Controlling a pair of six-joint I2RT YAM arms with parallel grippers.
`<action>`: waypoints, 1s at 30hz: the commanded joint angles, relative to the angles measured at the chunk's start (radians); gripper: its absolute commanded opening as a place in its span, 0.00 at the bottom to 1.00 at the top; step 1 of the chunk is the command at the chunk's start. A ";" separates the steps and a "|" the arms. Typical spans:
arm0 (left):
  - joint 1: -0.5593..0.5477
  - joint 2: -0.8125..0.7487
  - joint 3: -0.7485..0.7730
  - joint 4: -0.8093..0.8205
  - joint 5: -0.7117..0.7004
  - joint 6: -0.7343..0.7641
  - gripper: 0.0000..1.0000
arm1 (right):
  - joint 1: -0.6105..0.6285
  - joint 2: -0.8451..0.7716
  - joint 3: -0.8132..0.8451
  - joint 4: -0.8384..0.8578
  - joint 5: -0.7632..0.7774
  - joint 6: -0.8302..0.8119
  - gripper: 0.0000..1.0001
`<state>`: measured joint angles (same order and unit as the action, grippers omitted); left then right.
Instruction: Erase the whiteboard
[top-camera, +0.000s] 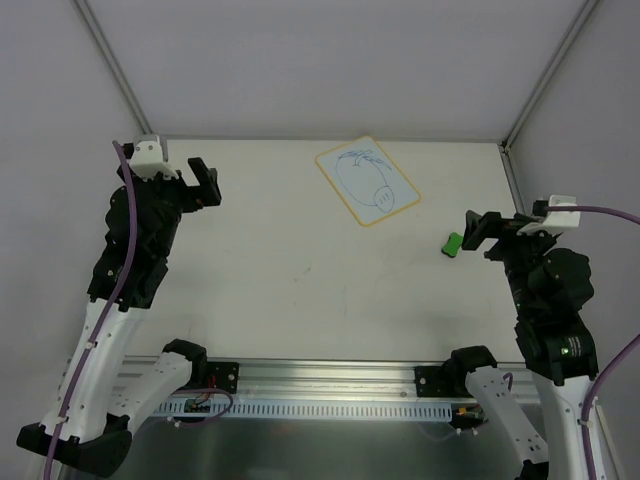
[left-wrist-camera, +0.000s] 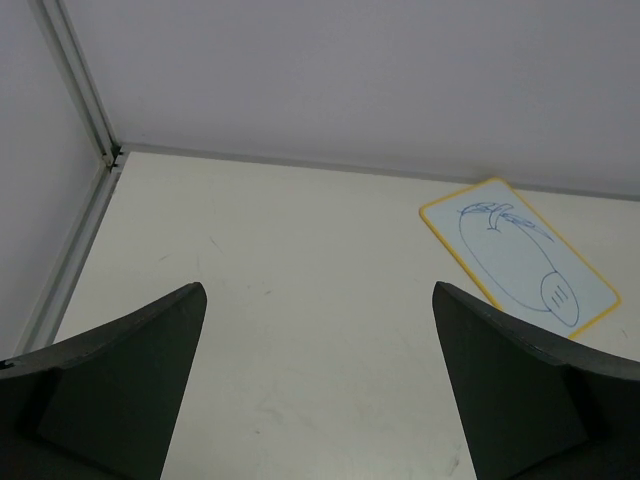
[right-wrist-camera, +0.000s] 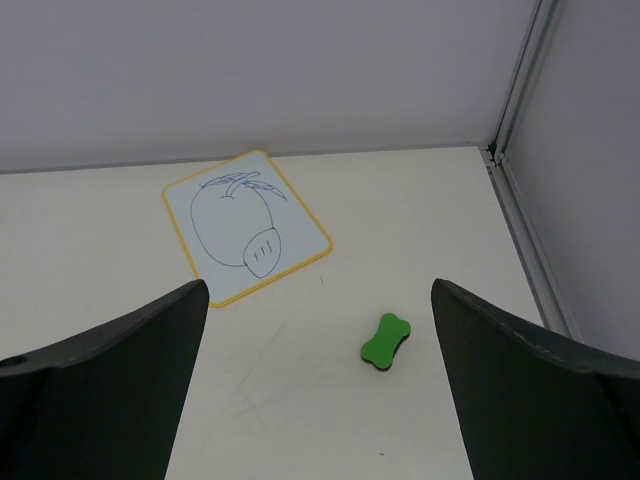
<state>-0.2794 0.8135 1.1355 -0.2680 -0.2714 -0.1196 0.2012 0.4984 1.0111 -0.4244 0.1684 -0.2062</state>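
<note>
Green eraser (right-wrist-camera: 386, 340) on white table (right-wrist-camera: 420, 210)

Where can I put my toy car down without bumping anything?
The biggest bare patch is the middle of the table, between the left gripper, the whiteboard and the near rail. The right side is crowded: the green eraser lies just by the right gripper.
</note>
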 joint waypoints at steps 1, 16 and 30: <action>0.011 0.009 0.000 0.033 0.040 -0.020 0.99 | 0.007 0.046 0.023 0.021 0.016 0.071 0.99; 0.023 0.032 -0.006 0.033 0.070 -0.031 0.99 | 0.056 0.567 0.078 0.084 -0.372 0.197 0.99; 0.059 0.052 -0.020 0.033 0.093 -0.054 0.99 | 0.297 1.233 0.259 0.254 -0.185 0.073 0.87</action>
<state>-0.2348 0.8658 1.1252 -0.2676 -0.1978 -0.1505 0.4740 1.6730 1.1912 -0.2394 -0.0761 -0.0956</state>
